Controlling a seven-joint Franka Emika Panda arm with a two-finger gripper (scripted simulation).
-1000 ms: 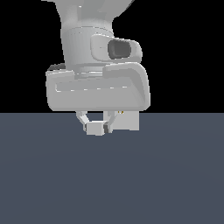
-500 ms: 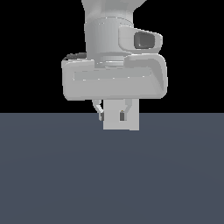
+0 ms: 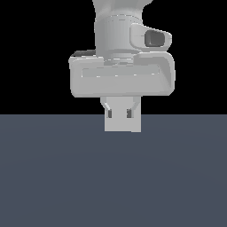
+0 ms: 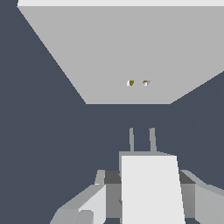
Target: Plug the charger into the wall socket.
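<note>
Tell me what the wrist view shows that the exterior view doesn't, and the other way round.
Only the wrist view shows the charger's prongs pointing at the hole marks on the wall socket, with a gap between. Only the exterior view shows the arm above the hand. Both show the wall socket and the hand's fingers.

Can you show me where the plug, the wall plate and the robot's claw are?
charger (image 4: 151,188), wrist view, on its white top face.
wall socket (image 4: 113,52), wrist view, on its bare grey front.
claw (image 3: 119,114), exterior view, between its two fingertips.
</note>
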